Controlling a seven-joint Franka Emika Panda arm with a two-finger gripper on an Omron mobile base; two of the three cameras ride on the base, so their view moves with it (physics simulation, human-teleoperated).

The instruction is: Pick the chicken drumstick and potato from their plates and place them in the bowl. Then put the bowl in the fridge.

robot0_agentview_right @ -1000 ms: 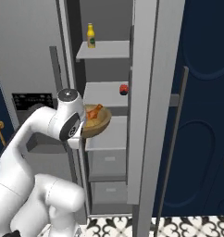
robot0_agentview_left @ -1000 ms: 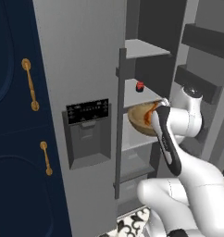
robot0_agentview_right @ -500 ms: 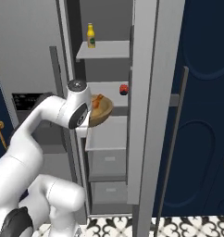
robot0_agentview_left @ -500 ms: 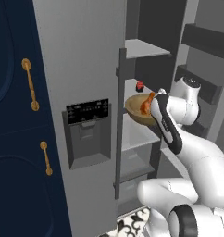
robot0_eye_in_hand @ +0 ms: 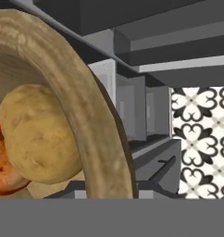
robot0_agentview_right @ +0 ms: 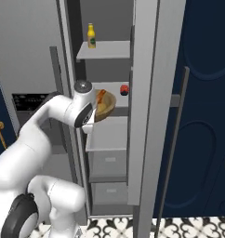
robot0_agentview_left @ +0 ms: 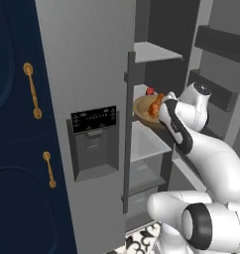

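Note:
The tan wooden bowl [robot0_agentview_left: 143, 110] hangs inside the open grey fridge [robot0_agentview_left: 87, 59], above a middle shelf [robot0_agentview_right: 107, 135]. My gripper [robot0_agentview_left: 163, 116] is shut on the bowl's near rim, its fingers hidden by the hand. The orange-brown chicken drumstick [robot0_agentview_left: 155, 104] lies in the bowl. In the right base view the bowl [robot0_agentview_right: 107, 105] juts past my hand toward the fridge's back, the drumstick [robot0_agentview_right: 100, 96] showing over its rim. The hand view looks along the bowl's rim [robot0_eye_in_hand: 88, 111], with the potato [robot0_eye_in_hand: 37, 134] lying beside the drumstick [robot0_eye_in_hand: 3, 172] inside. The plates are out of view.
A small red item [robot0_agentview_right: 124, 89] sits on the shelf just behind the bowl, and a yellow bottle [robot0_agentview_right: 91, 36] stands on the shelf above. White drawers [robot0_agentview_right: 109, 162] lie below. The dispenser door [robot0_agentview_left: 94, 134] stands left; navy cabinets with gold handles [robot0_agentview_left: 32, 90] flank it.
My arm has lifted the bowl and carried it deeper into the fridge, from in front of the shelves to above the middle shelf, close to the red item.

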